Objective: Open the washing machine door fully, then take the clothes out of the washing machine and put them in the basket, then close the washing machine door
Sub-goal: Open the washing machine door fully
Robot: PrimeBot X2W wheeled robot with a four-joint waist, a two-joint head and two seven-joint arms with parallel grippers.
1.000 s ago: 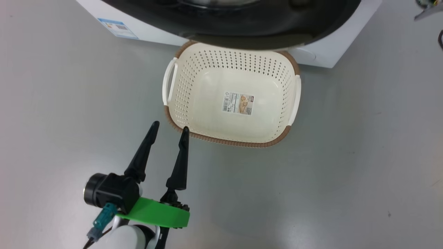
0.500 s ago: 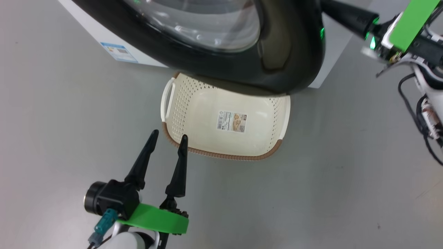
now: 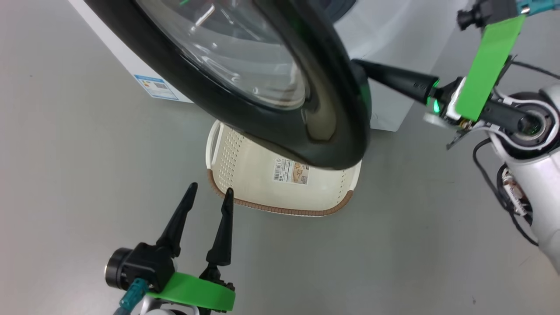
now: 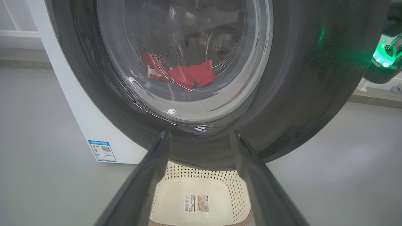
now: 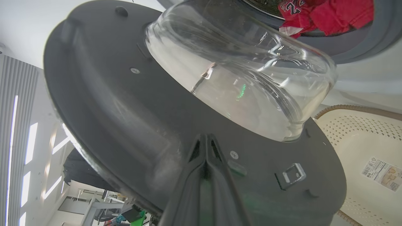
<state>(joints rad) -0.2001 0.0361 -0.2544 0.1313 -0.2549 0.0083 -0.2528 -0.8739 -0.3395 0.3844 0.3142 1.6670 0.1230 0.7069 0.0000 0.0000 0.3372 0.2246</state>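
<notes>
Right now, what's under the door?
The basket sits on the floor under the door. Its near rim, one handle and base label show; its far end is covered by the door.

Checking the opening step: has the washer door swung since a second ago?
Yes. The door has swung outward from the washing machine, now overhanging far more of the basket, with the shut right gripper behind its edge.
</notes>
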